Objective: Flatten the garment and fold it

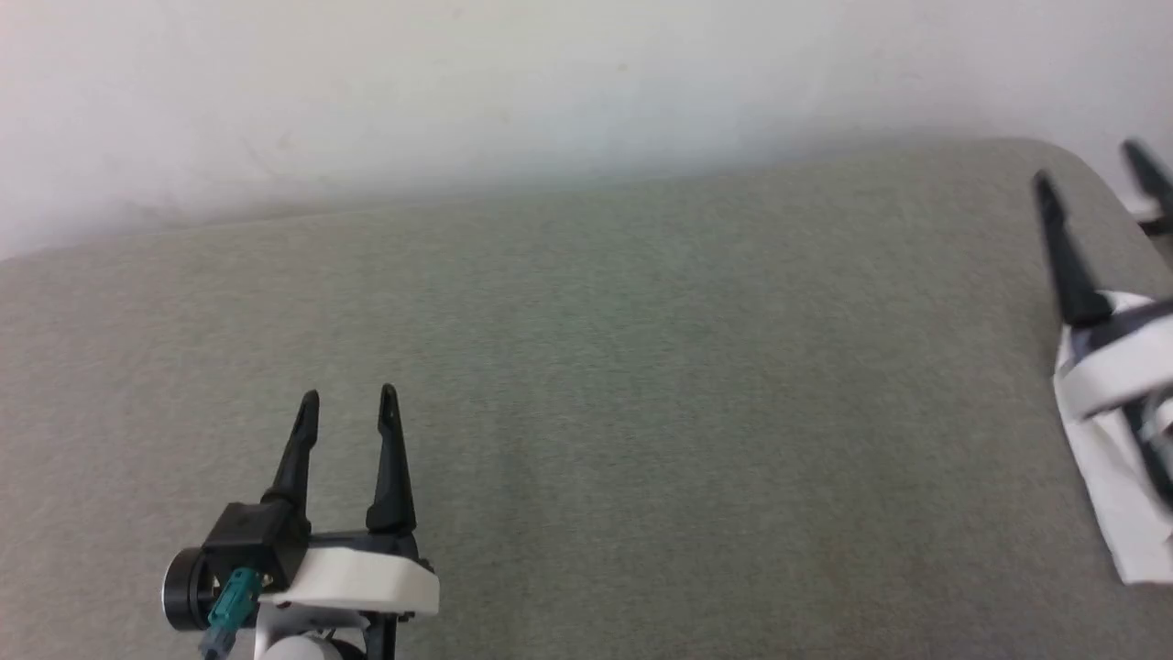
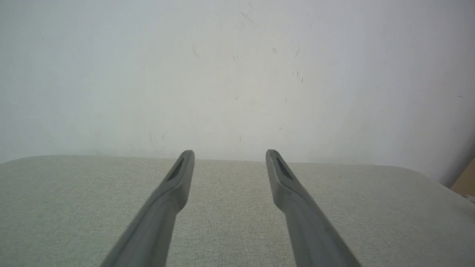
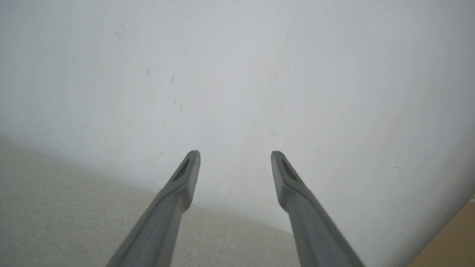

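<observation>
Left claw [image 1: 349, 393] spread, right claw [image 1: 1086, 163] spread, grey fabric surface [image 1: 641, 367]

Grey-green padded surface [image 1: 641, 367] covers the near and middle ground. The fabric is plain, with a rounded corner at the far right. A white wall [image 1: 458, 82] stands directly behind its far edge. Left gripper [image 1: 349, 394] sits at near left over the surface, its two dark fingers parted and pointing far. Right gripper [image 1: 1086, 163] is at the right edge by the rounded corner, fingers likewise spread, outline blurred. Its pale housing [image 1: 1100, 440] nearer the camera is indistinct.
</observation>
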You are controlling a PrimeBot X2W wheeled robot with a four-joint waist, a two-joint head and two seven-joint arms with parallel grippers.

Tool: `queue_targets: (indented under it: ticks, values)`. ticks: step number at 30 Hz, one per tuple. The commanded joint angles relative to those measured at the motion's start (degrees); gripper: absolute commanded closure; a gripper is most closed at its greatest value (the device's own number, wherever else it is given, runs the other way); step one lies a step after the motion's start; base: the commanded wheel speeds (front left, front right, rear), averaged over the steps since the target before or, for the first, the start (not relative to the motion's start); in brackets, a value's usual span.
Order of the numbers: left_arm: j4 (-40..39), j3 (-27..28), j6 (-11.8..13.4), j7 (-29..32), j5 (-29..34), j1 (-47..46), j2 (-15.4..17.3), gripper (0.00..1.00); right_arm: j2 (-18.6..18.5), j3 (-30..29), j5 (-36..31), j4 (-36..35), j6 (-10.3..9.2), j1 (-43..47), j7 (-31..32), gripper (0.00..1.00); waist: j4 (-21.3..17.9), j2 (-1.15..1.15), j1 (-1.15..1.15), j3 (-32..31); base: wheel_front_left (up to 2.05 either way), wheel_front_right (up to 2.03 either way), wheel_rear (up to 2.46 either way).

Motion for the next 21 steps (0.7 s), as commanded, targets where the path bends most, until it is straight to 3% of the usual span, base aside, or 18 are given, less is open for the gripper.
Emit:
queue_targets:
  ticks: [1, 6, 12, 21]
  values:
    - [-0.44, 0.28, 0.35, -0.27, 0.15, 0.79, -0.02, 0.00, 2.15, -1.09, -0.54, -1.45, -0.12, 2.39, -0.50, 0.00, 2.91, 0.00, 0.01, -2.00, 0.00, 0.00, 0.00]
    - [-0.75, -0.12, 0.73, -0.27, -0.32, 2.49, -0.02, 0.00, 11.73, -5.24, -1.65, -7.33, -0.12, 12.51, -1.37, 0.00, 5.41, 0.00, 0.01, -3.07, 0.00, 0.00, 0.00]
    - [-0.27, -0.90, 1.31, -0.27, -0.53, 4.11, -0.02, 0.00, 19.70, -5.86, -3.36, -10.85, -0.12, 21.49, -1.93, 0.00, 7.39, 0.00, 0.01, -3.66, 0.00, 0.00, 0.00]
    - [1.69, -2.10, 2.01, -0.27, 2.46, 5.51, -0.02, 0.00, 23.79, -6.54, -5.96, -11.35, -0.12, 27.44, -2.55, 0.00, 8.99, 0.00, 0.01, -4.19, 0.00, 0.00, 0.00]
